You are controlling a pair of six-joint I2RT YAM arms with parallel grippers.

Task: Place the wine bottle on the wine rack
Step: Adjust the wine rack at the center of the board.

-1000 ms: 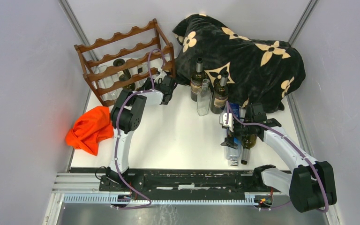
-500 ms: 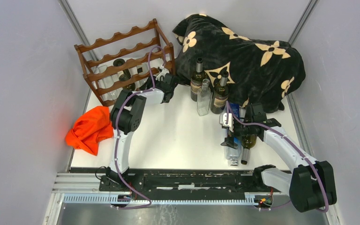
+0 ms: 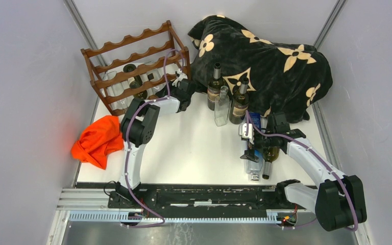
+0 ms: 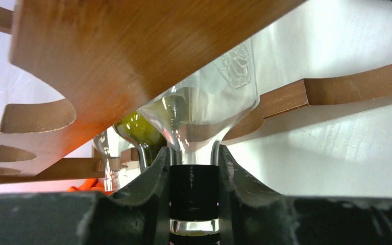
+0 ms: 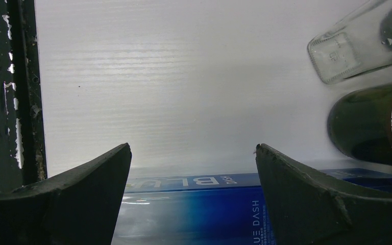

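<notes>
Neck of clear wine bottle (image 4: 209, 97) pinched in my left gripper (image 4: 194, 155); body seems cradled in wine rack (image 3: 132, 57), right end, under upper rail. Slide straight inward, level, no twist. My right gripper (image 5: 193, 153) wide, empty, well away from rack.

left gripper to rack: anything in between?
A clear bottle. The left gripper pinches its dark-capped neck, and its body reaches in under the rack. The left wrist view shows it.

Left claw (image 4: 194, 155) pinched, right claw (image 5: 193, 148) wide.
</notes>
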